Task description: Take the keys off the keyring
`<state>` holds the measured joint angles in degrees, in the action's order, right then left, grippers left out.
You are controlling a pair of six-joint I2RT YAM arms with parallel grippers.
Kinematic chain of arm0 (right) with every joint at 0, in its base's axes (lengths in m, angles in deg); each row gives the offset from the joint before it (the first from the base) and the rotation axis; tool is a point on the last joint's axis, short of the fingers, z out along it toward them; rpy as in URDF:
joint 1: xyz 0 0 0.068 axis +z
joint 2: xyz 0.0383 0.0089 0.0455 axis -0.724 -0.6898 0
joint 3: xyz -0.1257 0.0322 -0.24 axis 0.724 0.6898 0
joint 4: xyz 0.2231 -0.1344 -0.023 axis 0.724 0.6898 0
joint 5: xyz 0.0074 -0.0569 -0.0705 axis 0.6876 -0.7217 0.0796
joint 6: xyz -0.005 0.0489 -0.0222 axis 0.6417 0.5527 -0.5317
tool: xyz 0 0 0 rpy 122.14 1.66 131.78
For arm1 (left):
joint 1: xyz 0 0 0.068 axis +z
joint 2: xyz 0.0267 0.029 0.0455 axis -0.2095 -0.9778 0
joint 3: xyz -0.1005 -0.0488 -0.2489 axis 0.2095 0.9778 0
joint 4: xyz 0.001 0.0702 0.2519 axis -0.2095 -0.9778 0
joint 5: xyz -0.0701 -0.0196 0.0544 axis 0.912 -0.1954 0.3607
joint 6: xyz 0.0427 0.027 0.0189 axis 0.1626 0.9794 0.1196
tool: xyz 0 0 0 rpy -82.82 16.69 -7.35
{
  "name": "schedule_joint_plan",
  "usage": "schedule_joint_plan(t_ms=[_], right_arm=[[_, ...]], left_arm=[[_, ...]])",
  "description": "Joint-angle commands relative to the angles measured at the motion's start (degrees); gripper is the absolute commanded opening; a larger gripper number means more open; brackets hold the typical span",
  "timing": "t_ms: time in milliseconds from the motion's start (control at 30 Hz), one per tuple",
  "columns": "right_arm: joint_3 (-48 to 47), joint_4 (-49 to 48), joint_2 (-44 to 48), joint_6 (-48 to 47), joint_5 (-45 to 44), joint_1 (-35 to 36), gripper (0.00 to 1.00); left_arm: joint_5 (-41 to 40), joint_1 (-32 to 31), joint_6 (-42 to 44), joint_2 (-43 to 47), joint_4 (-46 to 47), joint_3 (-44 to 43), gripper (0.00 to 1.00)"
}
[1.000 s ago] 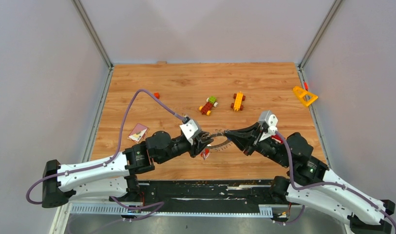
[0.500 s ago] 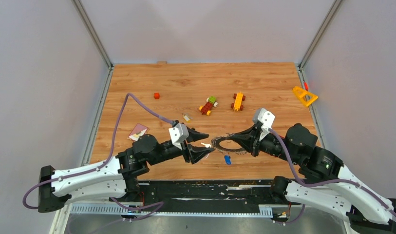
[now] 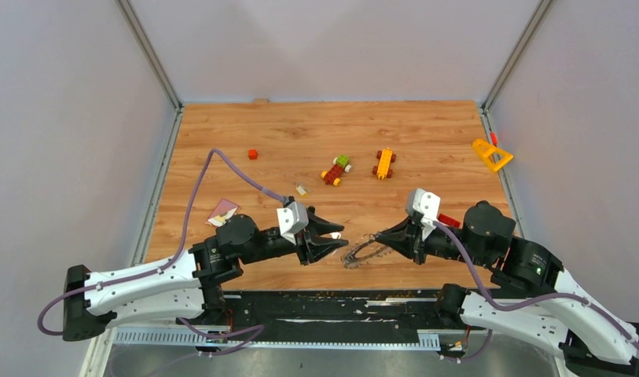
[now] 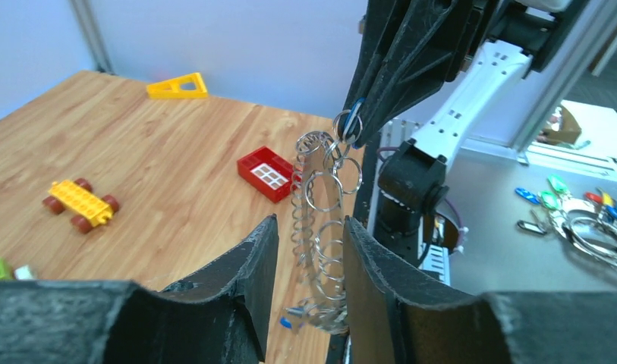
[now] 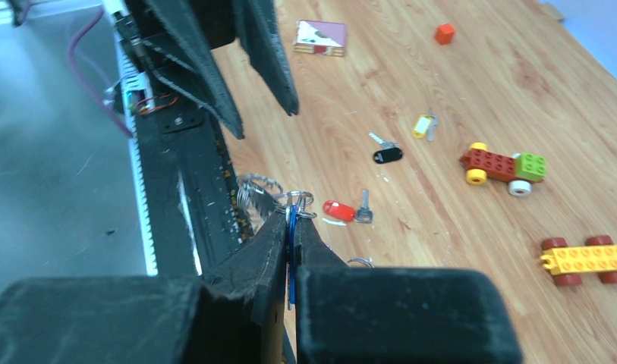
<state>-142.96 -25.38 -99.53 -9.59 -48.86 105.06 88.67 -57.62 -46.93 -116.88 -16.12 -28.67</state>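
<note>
Near the front edge of the table [image 3: 300, 133], the keyring [image 3: 361, 253] hangs tilted from the right pincer [image 3: 381, 238]. That pincer is clamped shut on the ring's top loop, with a blue sliver in the pinch, probably a key head. Left pincer [image 3: 330, 238] is partly open and empty. In the left wrist view its fingers [image 4: 248, 280] flank the dangling ring without touching it. A red key [image 5: 341, 211] and a black key [image 5: 386, 154] lie loose on the table. Small bits sit at the ring's lower end, maybe keys, too small to tell.

Risks:
- The right hold looks thin, fingertips only, so a tug from the left could pull the ring free.
- The ring is close to the table edge and could drop onto the rail.
- The ring hangs free, so it may swing, and the left pincer could close on the coil instead of a key.
- Gripping the coil would just twist the ring.
</note>
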Motion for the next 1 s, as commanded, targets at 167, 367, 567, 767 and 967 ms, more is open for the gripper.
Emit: schedule_joint_plan(t_ms=[167,367,567,767,967], right_arm=[[-2.0,-1.5,1.5,-4.2,13.0,-0.1,0.0],[-1.4,-2.7,1.7,-3.5,11.6,-0.2,0.0],[-1.3,-3.9,1.7,-3.1,12.1,-0.1,0.0],[-0.9,-5.1,1.6,-2.8,12.9,-0.1,0.0],[-0.9,-5.6,1.1,-2.8,13.3,-0.1,0.0]], left_arm=[[12.9,0.1,-0.7,-4.8,4.6,-5.6,0.35],[17.5,0.0,-2.3,-7.9,7.3,-5.7,0.34],[17.3,-0.1,-2.6,-8.8,8.7,-5.6,0.38],[17.2,-0.2,-2.1,-10.7,8.3,-7.2,0.34],[17.2,-0.2,-1.7,-12.5,7.9,-8.6,0.33]])
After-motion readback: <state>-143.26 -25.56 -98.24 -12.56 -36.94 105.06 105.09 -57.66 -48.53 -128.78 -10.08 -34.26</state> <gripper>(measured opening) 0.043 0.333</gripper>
